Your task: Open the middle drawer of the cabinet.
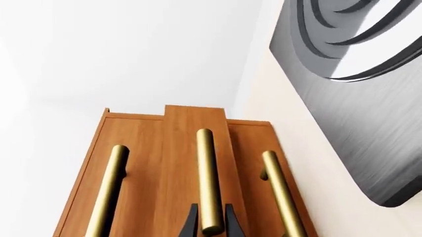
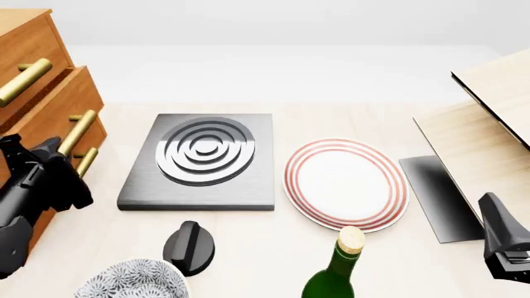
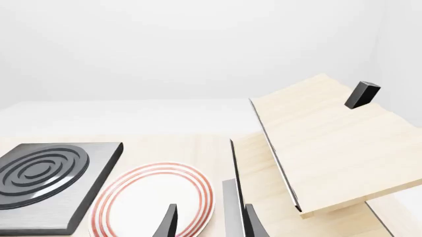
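The orange-brown cabinet (image 2: pixel 33 43) stands at the table's left edge, with three brass bar handles showing. In the left wrist view, the middle drawer (image 1: pixel 178 148) juts a little ahead of the two drawer fronts beside it. My left gripper (image 1: pixel 211 224) is shut on the near end of its brass handle (image 1: pixel 209 173), one dark finger on each side. The front view shows that gripper (image 2: pixel 54 152) at the middle drawer (image 2: pixel 62 102). Low at the right, my right gripper (image 2: pixel 503 248) is open and holds nothing; its fingers (image 3: pixel 168 222) hang to the right of the plate.
A grey hob (image 2: pixel 203 158) with dark rings lies right of the cabinet, and a red-rimmed white plate (image 2: pixel 346 183) lies beside it. Near the front are a black knob (image 2: pixel 188 247), a patterned bowl (image 2: pixel 133 282) and a green bottle (image 2: pixel 339 267). Pale wooden boards (image 2: pixel 488 124) slope at the right.
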You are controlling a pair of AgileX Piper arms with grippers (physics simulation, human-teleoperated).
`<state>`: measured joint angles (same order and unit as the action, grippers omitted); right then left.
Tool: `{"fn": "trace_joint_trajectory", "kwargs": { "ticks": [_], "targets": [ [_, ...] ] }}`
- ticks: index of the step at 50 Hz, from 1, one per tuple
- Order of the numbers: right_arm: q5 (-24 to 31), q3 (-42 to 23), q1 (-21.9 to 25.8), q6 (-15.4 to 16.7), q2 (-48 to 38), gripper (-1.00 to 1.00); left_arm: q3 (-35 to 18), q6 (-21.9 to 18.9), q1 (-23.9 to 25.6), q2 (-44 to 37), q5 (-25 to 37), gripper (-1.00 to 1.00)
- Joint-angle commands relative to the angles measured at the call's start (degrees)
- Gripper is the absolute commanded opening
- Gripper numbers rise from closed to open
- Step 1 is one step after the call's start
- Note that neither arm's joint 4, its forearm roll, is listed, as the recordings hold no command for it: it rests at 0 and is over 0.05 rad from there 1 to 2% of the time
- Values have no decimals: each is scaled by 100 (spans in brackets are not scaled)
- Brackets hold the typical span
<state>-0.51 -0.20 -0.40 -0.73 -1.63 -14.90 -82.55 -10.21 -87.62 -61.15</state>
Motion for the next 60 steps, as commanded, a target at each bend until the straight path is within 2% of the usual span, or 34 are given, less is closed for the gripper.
{"fn": "trace_joint_trajectory", "kwargs": {
  "ticks": [1,15,60],
  "targets": [
    [12,3,8,26,40,100,28,-22,414,130,170,-100],
    [18,5,7,25,48,100,83,-73,579,333,290,-100],
    [18,5,8,27,47,100,240,-212,1036,130,51,-100]
  ]
}}
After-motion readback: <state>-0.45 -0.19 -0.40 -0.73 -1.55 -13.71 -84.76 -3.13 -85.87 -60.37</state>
